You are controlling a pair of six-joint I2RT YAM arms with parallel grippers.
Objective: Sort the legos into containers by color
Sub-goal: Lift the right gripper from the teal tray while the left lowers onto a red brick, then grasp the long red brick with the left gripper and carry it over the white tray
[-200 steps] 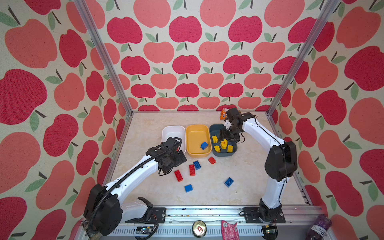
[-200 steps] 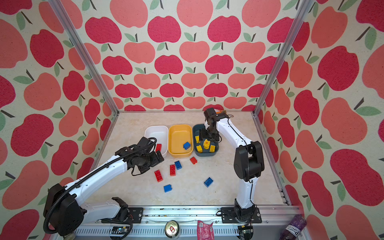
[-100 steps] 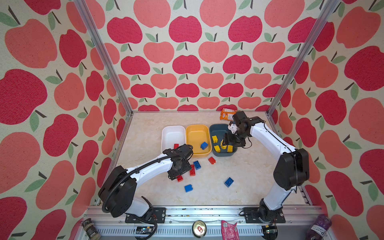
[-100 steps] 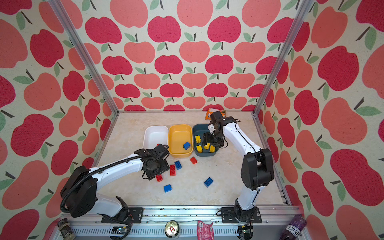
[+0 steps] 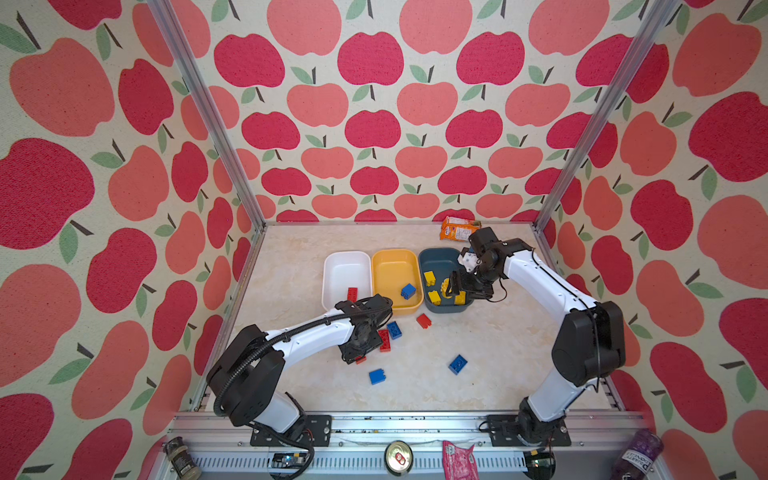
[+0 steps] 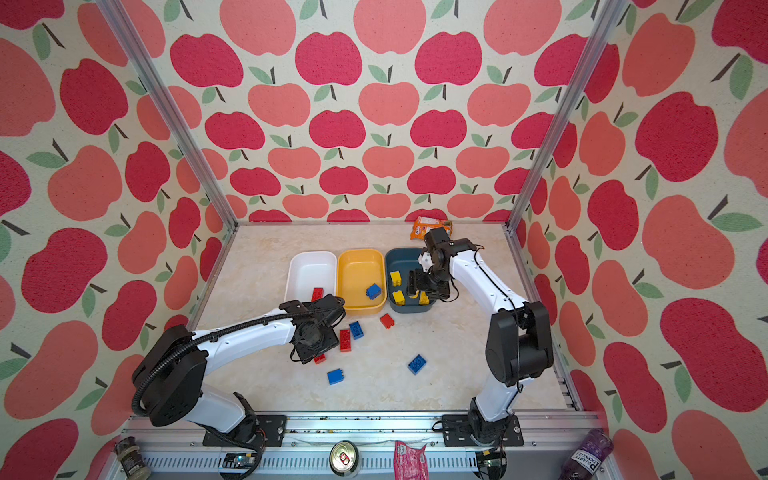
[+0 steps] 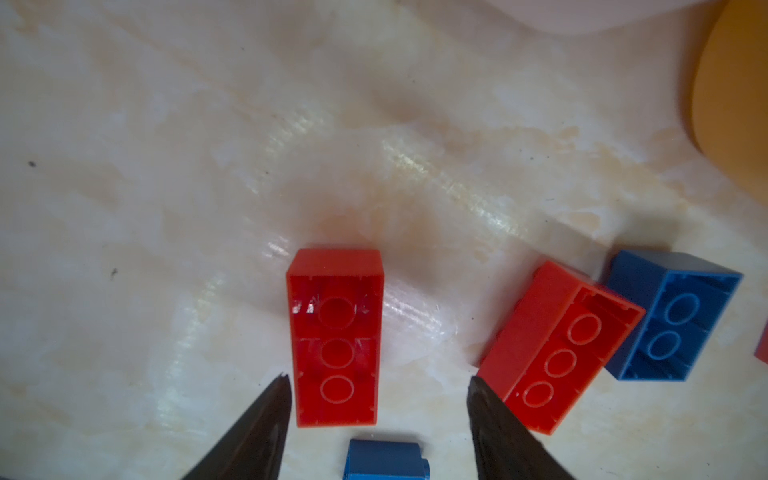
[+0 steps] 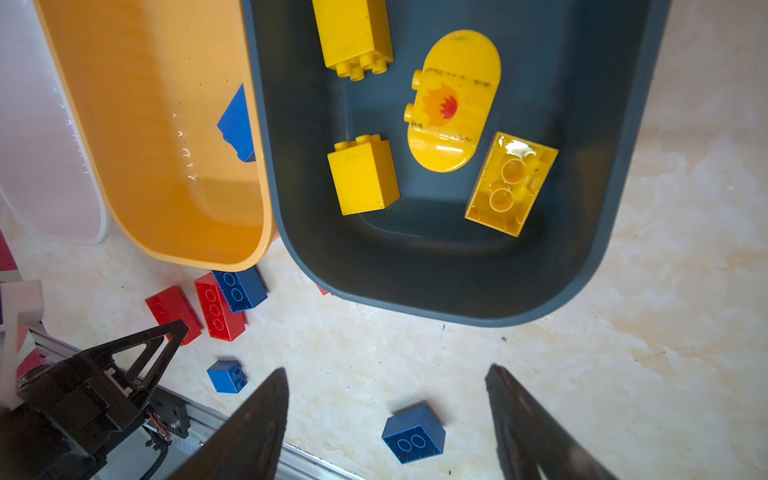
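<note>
My left pincer [image 7: 378,379] is spread and straddles the red brick [image 7: 336,336] on the tabletop [image 7: 166,166], just off the white tub [image 5: 392,270]'s near end. The brick lies hollow side up. 1 tip sits just beside its long wall. The other tip is clear of it and almost on the 2nd red brick [image 7: 561,349]. Nothing is pinched yet.

My right pincer [image 8: 387,369] is also spread and empty, hovering by the dark tub [image 8: 457,282], which is right beside the yellow tub and holds 4 yellow bricks [image 8: 363,174]. The white tub [image 5: 347,266] is on the yellow tub's other side with 1 red piece in it. 1 blue brick [image 5: 408,291] is inside the yellow tub.

Risks:
- The tips are uneven, so the near tip would hit first and shove or twist the red brick.
- The far tip could clip the 2nd red brick and push it into the blue neighbour [image 7: 673,316] beside it.
- The tips sit at the brick's end, not its middle. It may swing on lift, slip on the smooth walls, and land in the yellow tub instead of the white tub.
- The small blue brick [image 7: 384,461] sits close under my left pincer, and going lower could knock it.
</note>
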